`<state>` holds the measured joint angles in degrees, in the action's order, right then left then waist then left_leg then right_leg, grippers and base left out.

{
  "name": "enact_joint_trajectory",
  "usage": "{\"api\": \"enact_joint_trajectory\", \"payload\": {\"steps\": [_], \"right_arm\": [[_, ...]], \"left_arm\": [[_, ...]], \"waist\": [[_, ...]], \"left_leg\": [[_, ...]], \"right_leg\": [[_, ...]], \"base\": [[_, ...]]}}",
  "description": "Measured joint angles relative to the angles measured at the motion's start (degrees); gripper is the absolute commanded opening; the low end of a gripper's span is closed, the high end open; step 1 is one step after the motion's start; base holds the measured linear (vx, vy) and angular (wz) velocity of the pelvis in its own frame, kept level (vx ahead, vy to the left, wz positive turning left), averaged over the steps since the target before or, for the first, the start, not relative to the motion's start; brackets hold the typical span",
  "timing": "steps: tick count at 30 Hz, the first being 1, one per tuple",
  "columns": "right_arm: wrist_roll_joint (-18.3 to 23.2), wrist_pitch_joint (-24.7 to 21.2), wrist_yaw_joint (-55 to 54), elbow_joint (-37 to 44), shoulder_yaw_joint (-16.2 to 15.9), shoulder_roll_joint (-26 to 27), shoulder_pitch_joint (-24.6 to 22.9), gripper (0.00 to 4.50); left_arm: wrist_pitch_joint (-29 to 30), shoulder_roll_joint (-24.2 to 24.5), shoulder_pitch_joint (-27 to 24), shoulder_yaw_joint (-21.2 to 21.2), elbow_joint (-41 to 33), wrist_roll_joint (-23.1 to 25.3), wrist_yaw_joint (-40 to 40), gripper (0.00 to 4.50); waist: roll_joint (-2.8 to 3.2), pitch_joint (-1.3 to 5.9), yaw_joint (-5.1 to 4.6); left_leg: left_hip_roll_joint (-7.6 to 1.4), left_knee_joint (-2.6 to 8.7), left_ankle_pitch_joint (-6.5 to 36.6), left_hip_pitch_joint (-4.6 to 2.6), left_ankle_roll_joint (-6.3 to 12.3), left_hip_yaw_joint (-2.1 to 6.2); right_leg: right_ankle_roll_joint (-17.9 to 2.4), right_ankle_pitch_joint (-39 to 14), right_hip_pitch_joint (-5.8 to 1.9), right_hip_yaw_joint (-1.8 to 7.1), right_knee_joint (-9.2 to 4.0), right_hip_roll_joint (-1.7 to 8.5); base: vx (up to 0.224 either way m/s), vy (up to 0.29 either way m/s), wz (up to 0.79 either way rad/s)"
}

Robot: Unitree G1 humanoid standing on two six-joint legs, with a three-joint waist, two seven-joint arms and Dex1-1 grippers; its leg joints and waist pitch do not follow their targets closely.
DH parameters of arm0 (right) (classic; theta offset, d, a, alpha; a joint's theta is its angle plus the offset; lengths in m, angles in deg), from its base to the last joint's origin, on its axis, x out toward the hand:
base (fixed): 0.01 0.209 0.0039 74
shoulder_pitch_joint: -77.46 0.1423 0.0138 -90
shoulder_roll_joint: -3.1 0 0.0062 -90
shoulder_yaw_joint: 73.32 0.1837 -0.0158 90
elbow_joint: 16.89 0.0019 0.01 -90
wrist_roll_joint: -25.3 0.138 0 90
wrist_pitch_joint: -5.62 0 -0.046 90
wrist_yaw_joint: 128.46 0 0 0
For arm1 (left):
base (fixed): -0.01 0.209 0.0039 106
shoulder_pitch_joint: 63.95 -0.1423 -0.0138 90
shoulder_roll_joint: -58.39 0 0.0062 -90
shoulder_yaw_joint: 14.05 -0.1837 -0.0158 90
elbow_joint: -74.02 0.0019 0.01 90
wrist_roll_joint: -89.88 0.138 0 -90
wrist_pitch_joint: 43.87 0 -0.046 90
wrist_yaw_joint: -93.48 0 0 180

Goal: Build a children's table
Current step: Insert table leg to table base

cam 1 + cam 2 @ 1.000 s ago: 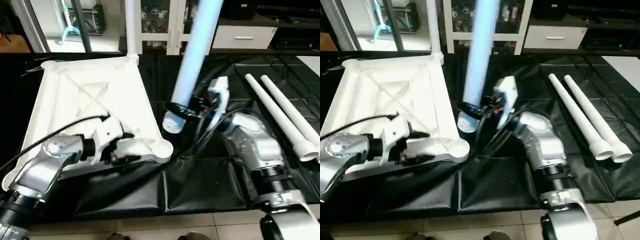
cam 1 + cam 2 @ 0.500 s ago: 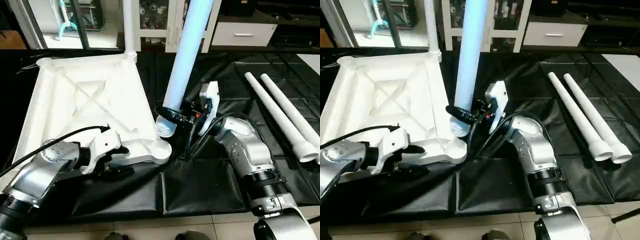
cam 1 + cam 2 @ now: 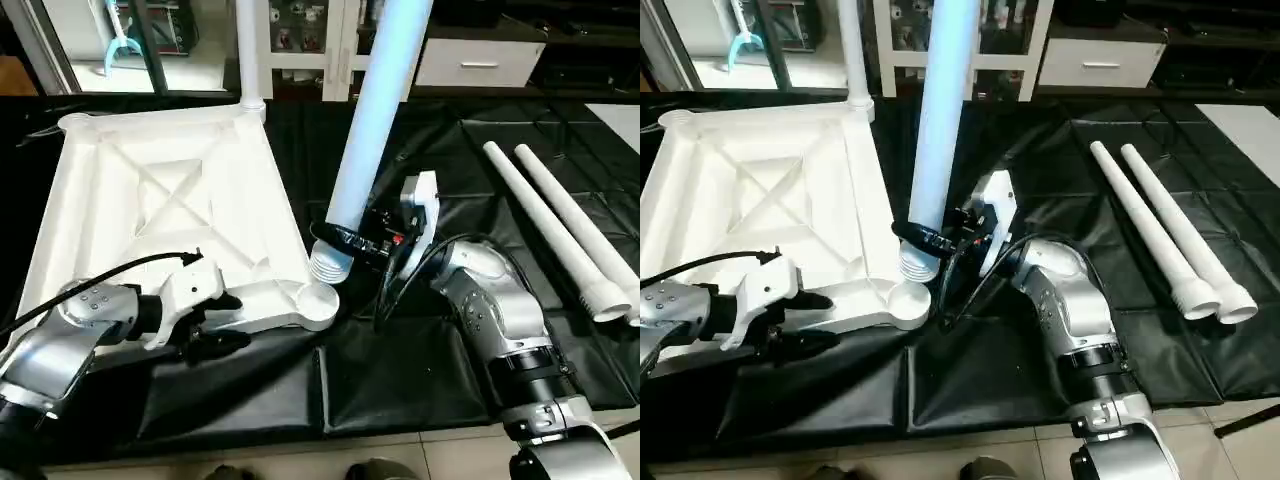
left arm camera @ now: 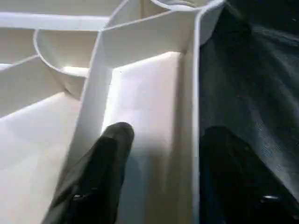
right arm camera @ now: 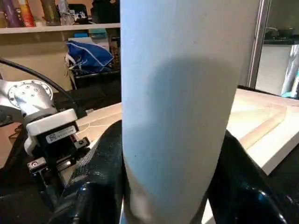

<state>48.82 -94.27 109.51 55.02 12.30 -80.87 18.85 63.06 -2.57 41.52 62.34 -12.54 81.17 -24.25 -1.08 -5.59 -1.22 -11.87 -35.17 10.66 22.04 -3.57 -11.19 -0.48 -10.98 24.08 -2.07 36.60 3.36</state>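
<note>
black sheet (image 3: pixel 400 370) over the work surface, white glass-door cabinet (image 3: pixel 310 40) behind, white drawer unit (image 3: pixel 480 62)

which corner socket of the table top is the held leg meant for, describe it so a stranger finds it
Start at the white table top lying underside up on the black sheet. Go to its near corner beside the right gripper: the round corner socket there sits just below the ribbed end of the held leg. Unlike the far corner, with its upright leg, it stands empty.
</note>
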Motion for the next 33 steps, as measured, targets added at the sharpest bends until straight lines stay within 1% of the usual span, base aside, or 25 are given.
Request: {"api": "enact_joint_trajectory", "payload": {"steps": [2,3,5,7,8,9,12,13,16,19,22,23,24,27,33], "right_arm": [[0.60,-0.49,0.01,0.05,0.02,-0.11,-0.15,1.85],[0.64,-0.71,0.02,0.05,0.02,-0.22,-0.24,1.85],[0.64,-0.79,0.02,0.05,0.03,-0.28,-0.28,1.85],[0.64,-0.79,0.03,0.05,0.04,-0.29,-0.28,1.85],[0.64,-0.79,0.03,0.05,0.04,-0.29,-0.28,1.85],[0.64,-0.84,0.03,0.05,0.04,-0.28,-0.28,1.85],[0.64,-0.92,0.02,0.05,0.04,-0.28,-0.28,1.85],[0.65,-0.96,0.01,0.05,0.04,-0.27,-0.28,1.85],[0.68,-1.07,-0.01,0.05,0.03,-0.27,-0.28,1.85],[0.70,-1.10,-0.02,0.05,0.04,-0.27,-0.28,1.85],[0.71,-1.11,-0.04,0.05,0.03,-0.26,-0.28,1.85],[0.71,-1.11,-0.04,0.05,0.04,-0.26,-0.28,1.85],[0.71,-1.11,-0.04,0.05,0.04,-0.26,-0.28,1.85],[0.71,-1.11,-0.07,0.05,0.03,-0.22,-0.28,1.85],[0.73,-1.11,-0.26,0.06,0.05,-0.13,-0.28,1.85]], "left_arm": [[-0.02,0.74,-0.92,0.39,-0.58,-0.20,0.11,2.38],[-0.11,0.88,-1.28,0.50,-0.87,-0.27,0.15,2.12],[-0.38,1.07,-1.58,0.62,-1.10,-0.34,0.24,2.03],[-0.34,1.24,-1.85,0.78,-1.43,-0.34,0.53,1.80],[-0.32,1.31,-1.88,0.81,-1.48,-0.34,0.70,1.80],[-0.21,1.49,-2.13,0.91,-1.85,-0.32,0.82,1.66],[0.13,1.90,-2.55,1.13,-2.49,-0.30,1.17,1.50],[0.15,2.11,-2.78,1.34,-2.55,-0.30,1.17,1.32],[0.12,2.67,-3.26,1.57,-2.76,-0.32,1.17,1.11],[0.15,3.24,-3.70,1.59,-3.17,-0.30,1.22,0.78],[0.19,3.54,-4.15,1.68,-3.51,-0.32,1.47,0.67],[0.22,3.59,-4.26,1.73,-3.60,-0.31,1.48,0.56],[0.28,3.78,-4.45,1.91,-3.67,-0.30,1.54,0.35],[0.28,3.90,-4.71,2.06,-3.69,-0.27,1.76,0.10],[-0.84,2.93,-4.81,2.17,-3.89,0.01,1.72,0.00]], "waist": [[-0.04,-0.01,-0.01],[-0.04,-0.01,-0.01],[-0.07,-0.02,-0.01],[-0.09,-0.02,-0.07],[-0.10,-0.01,-0.09],[-0.14,-0.01,-0.13],[-0.20,-0.01,-0.13],[-0.20,-0.01,-0.12],[-0.22,0.00,-0.09],[-0.27,0.02,-0.16],[-0.28,0.02,-0.16],[-0.28,0.02,-0.15],[-0.28,0.02,-0.14],[-0.28,0.01,-0.10],[-0.20,-0.03,-0.05]], "left_leg": [[0.00,0.09,0.00,-0.02,0.00,-0.04],[0.01,0.12,0.00,-0.02,0.00,-0.05],[0.01,0.19,0.00,-0.02,-0.01,-0.07],[0.01,0.26,-0.01,-0.04,-0.01,-0.09],[0.00,0.28,-0.01,-0.04,-0.02,-0.09],[0.00,0.31,-0.01,-0.04,-0.02,-0.10],[0.01,0.35,-0.02,-0.04,-0.03,-0.12],[0.01,0.35,-0.02,-0.04,-0.03,-0.13],[0.01,0.36,-0.02,-0.04,-0.03,-0.16],[0.00,0.35,-0.02,-0.07,-0.03,-0.17],[0.01,0.37,-0.02,-0.10,-0.03,-0.17],[0.00,0.39,-0.02,-0.10,-0.03,-0.17],[0.01,0.41,-0.02,-0.12,-0.03,-0.17],[0.01,0.45,-0.02,-0.12,-0.04,-0.17],[0.03,0.48,-0.03,-0.12,-0.04,-0.21]], "right_leg": [[0.01,0.00,0.00,0.00,-0.08,0.00],[0.01,0.00,-0.01,0.00,-0.11,0.00],[0.02,-0.01,0.00,0.00,-0.18,0.00],[0.01,0.00,-0.01,0.00,-0.25,0.00],[0.00,0.00,-0.01,0.00,-0.27,-0.01],[-0.02,0.02,-0.01,0.00,-0.31,-0.01],[-0.15,0.09,-0.02,0.00,-0.39,-0.02],[-0.15,0.09,-0.02,0.01,-0.41,-0.02],[-0.15,0.09,-0.03,0.03,-0.45,-0.02],[-0.14,0.09,-0.03,0.05,-0.45,-0.02],[-0.09,0.06,-0.02,0.04,-0.45,-0.02],[-0.04,0.03,-0.02,0.04,-0.45,-0.02],[-0.01,0.01,-0.01,0.03,-0.45,-0.02],[0.00,0.01,-0.01,0.03,-0.45,-0.02],[-0.16,0.10,-0.01,0.07,-0.48,-0.02]], "base": [[0.000,0.000,0.00],[0.000,0.000,0.00],[0.000,0.000,0.00],[0.000,0.000,0.00],[0.000,0.000,0.00],[0.000,0.000,0.00],[0.000,0.000,0.00],[0.000,0.000,0.00],[0.000,0.000,0.00],[0.000,0.000,0.00],[0.000,0.000,0.00],[0.000,0.000,0.00],[0.000,0.000,0.00],[0.000,0.000,0.00],[0.000,0.000,0.00]]}}
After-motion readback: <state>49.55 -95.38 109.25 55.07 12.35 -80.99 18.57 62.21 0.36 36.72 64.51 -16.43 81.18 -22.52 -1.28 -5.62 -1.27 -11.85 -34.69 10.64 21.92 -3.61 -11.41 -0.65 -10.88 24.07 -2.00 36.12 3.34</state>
